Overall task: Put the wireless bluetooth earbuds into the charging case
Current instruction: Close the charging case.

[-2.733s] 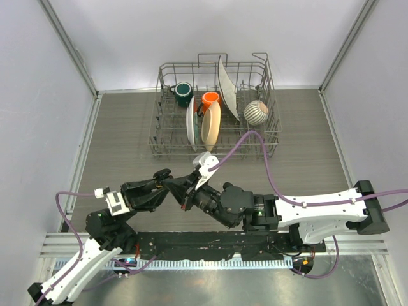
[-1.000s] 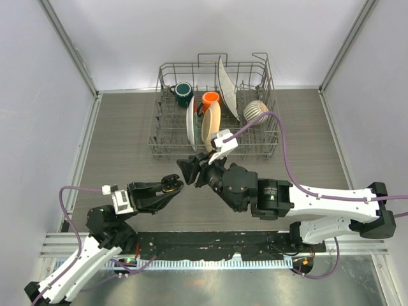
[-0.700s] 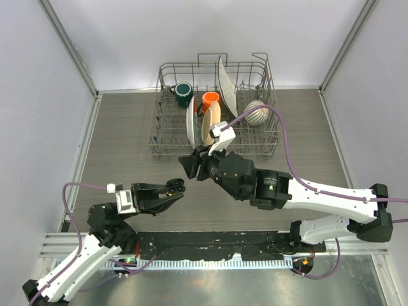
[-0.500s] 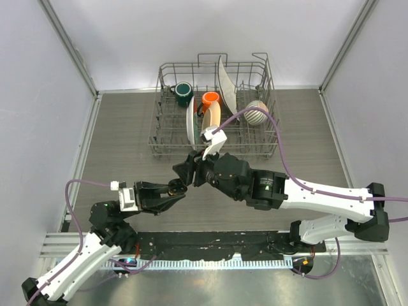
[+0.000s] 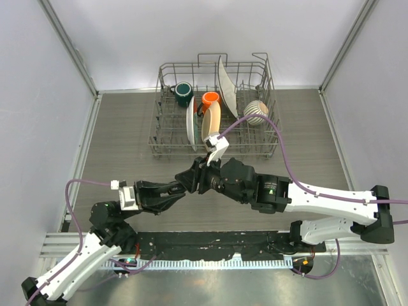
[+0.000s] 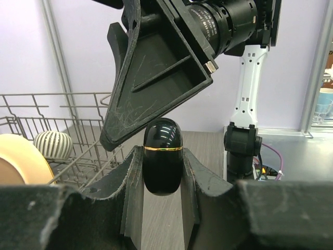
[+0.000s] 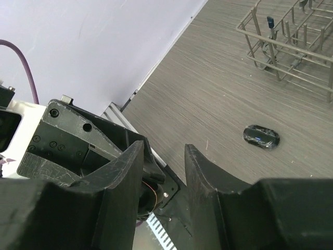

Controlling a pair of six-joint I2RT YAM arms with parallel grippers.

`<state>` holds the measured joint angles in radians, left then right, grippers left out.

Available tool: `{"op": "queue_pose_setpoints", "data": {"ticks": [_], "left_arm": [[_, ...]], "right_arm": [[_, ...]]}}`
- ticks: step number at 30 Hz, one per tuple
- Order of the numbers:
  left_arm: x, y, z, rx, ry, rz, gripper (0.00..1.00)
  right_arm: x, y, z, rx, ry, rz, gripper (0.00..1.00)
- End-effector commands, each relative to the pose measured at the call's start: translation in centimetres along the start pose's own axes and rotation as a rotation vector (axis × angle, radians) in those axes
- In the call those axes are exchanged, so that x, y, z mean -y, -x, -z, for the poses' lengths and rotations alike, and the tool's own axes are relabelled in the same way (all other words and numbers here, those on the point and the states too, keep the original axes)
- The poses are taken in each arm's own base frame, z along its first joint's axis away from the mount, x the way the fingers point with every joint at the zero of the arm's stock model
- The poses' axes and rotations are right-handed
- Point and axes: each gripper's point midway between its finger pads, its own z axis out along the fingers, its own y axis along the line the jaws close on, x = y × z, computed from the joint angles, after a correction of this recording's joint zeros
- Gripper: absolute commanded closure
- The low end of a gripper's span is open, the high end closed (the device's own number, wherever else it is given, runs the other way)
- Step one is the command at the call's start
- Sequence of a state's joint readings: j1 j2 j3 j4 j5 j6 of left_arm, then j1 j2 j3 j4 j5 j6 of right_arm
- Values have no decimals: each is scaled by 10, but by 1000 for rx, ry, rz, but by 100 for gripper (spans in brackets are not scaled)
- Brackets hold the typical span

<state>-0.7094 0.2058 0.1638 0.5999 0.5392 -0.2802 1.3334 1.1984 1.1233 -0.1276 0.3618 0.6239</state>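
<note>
Left gripper [image 6: 162, 154]: matte black fingers with scuffed edges, clamped on two sides of the case.
Charging case [image 6: 163, 162]: glossy black ovoid with a thin gold seam, upright and closed, held off the table.
Right gripper [image 7: 163, 156]: scratched, wedge-shaped black fingers spread apart just over the case; contact cannot be told.
Oval pod [image 7: 261, 136]: glossy black, flat on the grey wood-grain table [image 7: 218, 78], apart from the wire dish rack [image 5: 167, 131].
</note>
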Motion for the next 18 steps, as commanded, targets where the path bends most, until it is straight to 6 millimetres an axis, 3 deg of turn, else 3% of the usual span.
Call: {"op": "queue_pose_setpoints", "data": {"ticks": [1, 7, 10, 11, 14, 17, 18], "left_arm": [[-9, 28, -3, 88, 56, -52, 100], [-12, 25, -3, 64, 73, -36, 100], [-16, 17, -5, -9, 100, 18, 100], [-16, 14, -4, -32, 102, 31, 100], [-21, -6, -2, -135, 146, 114, 100], [-28, -19, -1, -207, 210, 218, 100], [-32, -23, 0, -228, 247, 261, 100]], "right_arm": [[-9, -17, 5, -46, 48, -26, 59], [-1, -16, 6, -14, -3, -36, 58], [31, -1, 14, 77, -161, -89, 55], [54, 5, 20, 132, -277, -100, 53], [96, 22, 53, 266, -423, -185, 48], [119, 23, 72, 333, -465, -234, 45], [122, 31, 84, 368, -452, -269, 44]]}}
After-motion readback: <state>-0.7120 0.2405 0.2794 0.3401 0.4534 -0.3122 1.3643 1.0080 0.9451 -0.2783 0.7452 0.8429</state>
